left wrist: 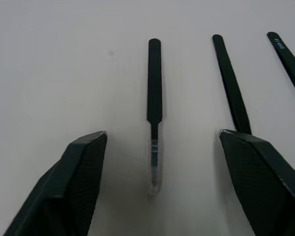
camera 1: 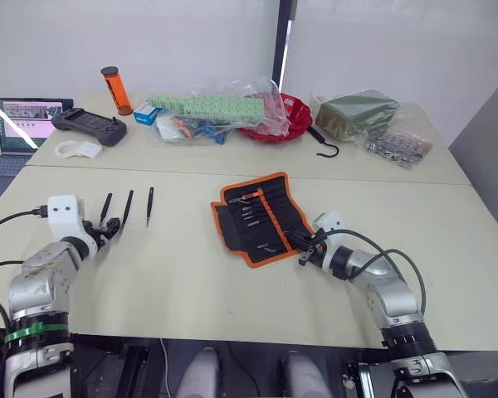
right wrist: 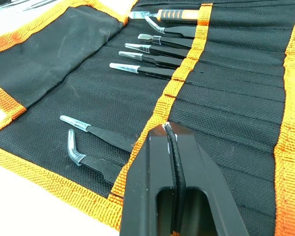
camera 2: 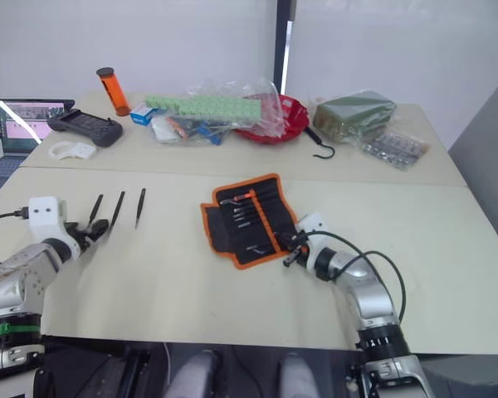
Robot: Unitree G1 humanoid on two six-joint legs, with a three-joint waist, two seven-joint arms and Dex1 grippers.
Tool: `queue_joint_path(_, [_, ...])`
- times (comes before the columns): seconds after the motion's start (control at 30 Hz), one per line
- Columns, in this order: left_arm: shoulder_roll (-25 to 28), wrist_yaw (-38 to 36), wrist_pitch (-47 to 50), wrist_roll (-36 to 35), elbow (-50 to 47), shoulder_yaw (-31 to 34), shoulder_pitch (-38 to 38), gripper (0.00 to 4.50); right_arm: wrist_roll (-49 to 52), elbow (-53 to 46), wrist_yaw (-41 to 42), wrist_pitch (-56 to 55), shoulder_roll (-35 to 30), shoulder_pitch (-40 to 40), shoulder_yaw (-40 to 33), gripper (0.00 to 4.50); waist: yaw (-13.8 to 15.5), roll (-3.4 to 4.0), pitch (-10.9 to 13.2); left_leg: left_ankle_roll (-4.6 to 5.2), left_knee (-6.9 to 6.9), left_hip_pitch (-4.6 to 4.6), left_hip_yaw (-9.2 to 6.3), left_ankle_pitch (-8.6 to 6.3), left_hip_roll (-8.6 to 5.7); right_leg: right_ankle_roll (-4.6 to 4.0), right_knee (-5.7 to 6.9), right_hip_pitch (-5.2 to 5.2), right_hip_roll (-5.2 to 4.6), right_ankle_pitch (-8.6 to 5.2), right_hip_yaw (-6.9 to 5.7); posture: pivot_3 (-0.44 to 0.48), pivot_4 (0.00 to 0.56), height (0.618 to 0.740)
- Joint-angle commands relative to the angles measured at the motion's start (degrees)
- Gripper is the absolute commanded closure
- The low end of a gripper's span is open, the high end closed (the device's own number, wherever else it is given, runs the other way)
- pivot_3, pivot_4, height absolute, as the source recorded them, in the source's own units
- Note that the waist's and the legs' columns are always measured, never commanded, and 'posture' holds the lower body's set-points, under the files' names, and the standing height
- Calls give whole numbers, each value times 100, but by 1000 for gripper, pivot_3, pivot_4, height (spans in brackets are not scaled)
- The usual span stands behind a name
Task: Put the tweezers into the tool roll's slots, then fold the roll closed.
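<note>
The left hand [camera 1: 102, 233] is hovering low over the desk [camera 1: 174, 282] with its fingers spread wide and nothing between them. Its wrist view is showing one pair of tweezers [left wrist: 155, 98] lying in the gap between the two fingers [left wrist: 73, 182], clear-capped tip toward the hand, with a second pair [left wrist: 231, 83] running under the other finger and a third [left wrist: 287, 59] beyond it. In the eye views the three are lying side by side just ahead of that hand, all apart from the roll [camera 1: 261, 217].

The roll is lying open to the right of them, mid-desk, and the right hand [camera 1: 309, 246] is resting at its near right edge. The right wrist view is showing that hand's fingers [right wrist: 157, 187] pressed together over the orange strip [right wrist: 179, 78], with nothing visibly held. It is also showing capped tools sitting in the slots [right wrist: 236, 98]: an orange-handled one [right wrist: 177, 14] farthest from the hand, several pairs below it, and two more [right wrist: 98, 132] just beside the fingertips.

The desk is pale, with white walls behind. Along its far side, well beyond both hands, are sitting a laptop [camera 1: 21, 124], a black controller [camera 1: 87, 126], an orange tube [camera 1: 116, 91], clear bags [camera 1: 224, 108], a red bowl [camera 1: 286, 120], a black hook [camera 1: 325, 145] and a green packet [camera 1: 357, 112].
</note>
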Motion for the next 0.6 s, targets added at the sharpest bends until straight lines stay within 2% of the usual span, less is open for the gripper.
queue_joint_path(0.03, [-22, 32, 45, -20, 176, 29, -250, 2206, -59, -74, 17, 77, -78, 100, 40, 4500, -16, 0, 0, 0, 0, 0, 0, 0, 0, 0, 0, 0, 0, 0, 0, 0, 150, 740])
queue_joint_path(0.27, [31, 34, 23, 33, 523, 120, -326, 4460, -63, 12, 26, 55, -164, 50, -10, 4500, -17, 0, 0, 0, -1, 1, 0, 0, 0, 1, 0, 0, 0, -1, 0, 0, 150, 740])
queue_joint_path(0.6, [74, 107, -280, -48, 173, 400, -252, 4460, -68, 48, 14, 51, -152, 8, 19, 4500, -32, 0, 0, 0, -2, 0, 0, 0, 0, 1, 1, -2, 0, 0, 0, 0, 150, 740])
